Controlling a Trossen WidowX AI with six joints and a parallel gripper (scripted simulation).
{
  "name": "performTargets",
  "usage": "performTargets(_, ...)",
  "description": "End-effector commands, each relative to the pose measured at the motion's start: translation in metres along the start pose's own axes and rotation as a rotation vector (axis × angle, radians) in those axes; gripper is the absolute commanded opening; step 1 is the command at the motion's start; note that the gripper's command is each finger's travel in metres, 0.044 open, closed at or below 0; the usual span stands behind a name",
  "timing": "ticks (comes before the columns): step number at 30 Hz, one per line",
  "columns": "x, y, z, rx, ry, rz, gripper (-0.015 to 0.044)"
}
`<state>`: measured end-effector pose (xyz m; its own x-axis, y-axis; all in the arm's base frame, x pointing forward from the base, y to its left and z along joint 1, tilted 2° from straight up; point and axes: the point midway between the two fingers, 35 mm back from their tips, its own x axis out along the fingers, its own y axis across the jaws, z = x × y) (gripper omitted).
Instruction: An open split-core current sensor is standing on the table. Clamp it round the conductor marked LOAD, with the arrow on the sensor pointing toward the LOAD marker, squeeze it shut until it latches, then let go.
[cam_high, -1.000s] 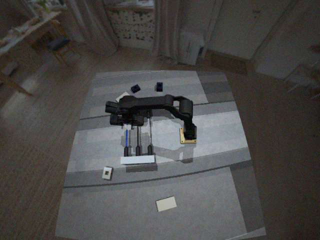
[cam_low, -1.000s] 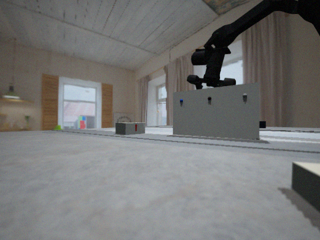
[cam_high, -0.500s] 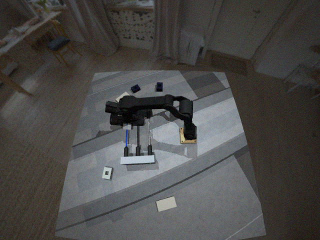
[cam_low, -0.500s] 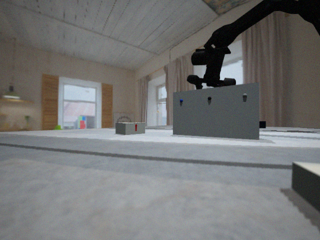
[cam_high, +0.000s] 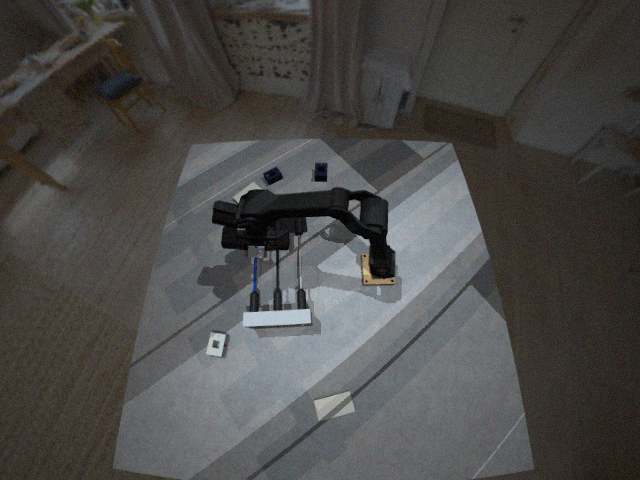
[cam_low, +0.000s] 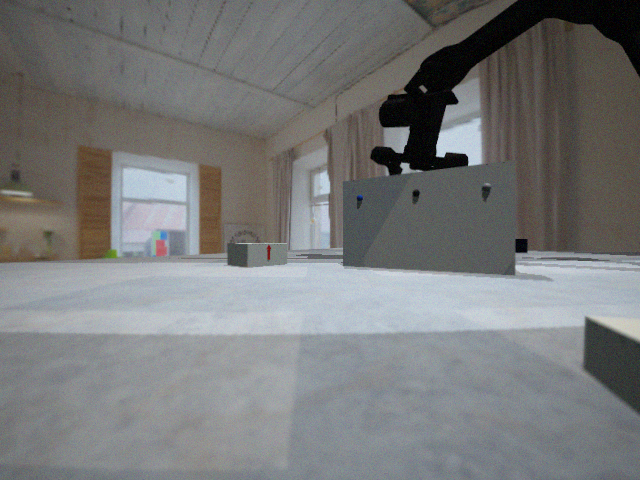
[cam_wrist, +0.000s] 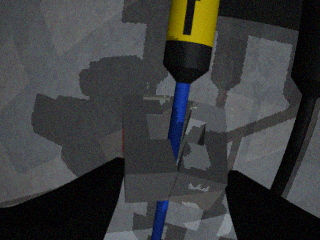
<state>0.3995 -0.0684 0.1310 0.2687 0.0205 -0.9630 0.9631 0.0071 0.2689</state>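
My gripper (cam_high: 255, 246) (cam_wrist: 176, 172) is shut on the grey split-core sensor (cam_high: 255, 252) (cam_wrist: 149, 160), one finger against each side. The blue conductor (cam_high: 254, 273) (cam_wrist: 180, 110) runs into the gap between the sensor's two halves and comes out below. The gap looks wide at the far end and narrow at the near end; I cannot tell whether the latch is engaged. A thin red strip shows on the sensor's left side; the arrow's direction is not readable. A yellow sleeve (cam_wrist: 201, 20) with a black mark, partly cut off, sits on the blue conductor ahead of the sensor.
A black conductor (cam_high: 277, 268) (cam_wrist: 287, 170) and a white conductor (cam_high: 300, 266) run alongside. The upright panel (cam_high: 277, 318) (cam_low: 429, 232) hides the fingertips in the exterior view. A pale block (cam_high: 210, 350) (cam_low: 266, 249) and a cream plate (cam_high: 333, 405) lie in front. Two dark blocks (cam_high: 272, 175) (cam_high: 321, 176) lie behind.
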Motion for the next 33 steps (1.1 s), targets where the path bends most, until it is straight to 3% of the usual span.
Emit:
performTargets(1, -0.001, 0.0, 0.0, 0.0, 0.001, 0.001, 0.0)
performTargets(32, 0.004, 0.015, -0.001, 0.004, 0.007, -0.221, 0.0)
performTargets(33, 0.001, 0.012, 0.001, 0.002, 0.004, -0.198, 0.0026)
